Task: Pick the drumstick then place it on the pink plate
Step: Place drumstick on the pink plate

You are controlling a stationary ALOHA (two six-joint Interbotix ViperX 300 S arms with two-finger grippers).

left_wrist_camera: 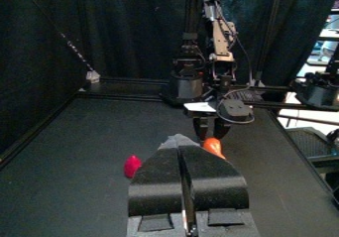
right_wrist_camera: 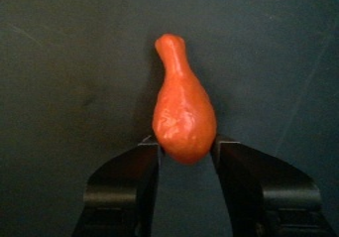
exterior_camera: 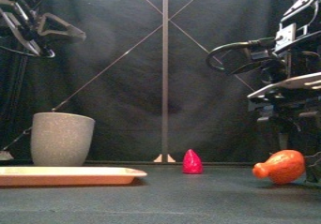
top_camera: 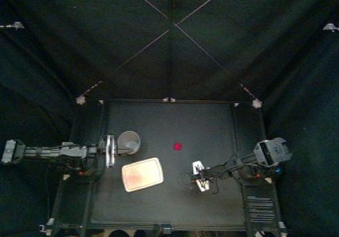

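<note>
The orange drumstick (exterior_camera: pixel 281 166) lies low at the table's right side, its thin end pointing away from the wrist camera. My right gripper (right_wrist_camera: pixel 187 147) has one jaw pressed against each side of the thick end of the drumstick (right_wrist_camera: pixel 183 107). In the top view this right gripper (top_camera: pixel 199 177) hangs just right of the pink plate (top_camera: pixel 142 175). The pink plate (exterior_camera: pixel 69 175) lies flat at the front left. My left gripper (left_wrist_camera: pixel 185 144) is shut on nothing and held high at the left, pointing across the table toward the drumstick (left_wrist_camera: pixel 212 148).
A tall grey speckled cup (exterior_camera: pixel 63 139) stands behind the plate at the left. A small red toy (exterior_camera: pixel 192 161) sits near the table's middle, between the cup and the drumstick.
</note>
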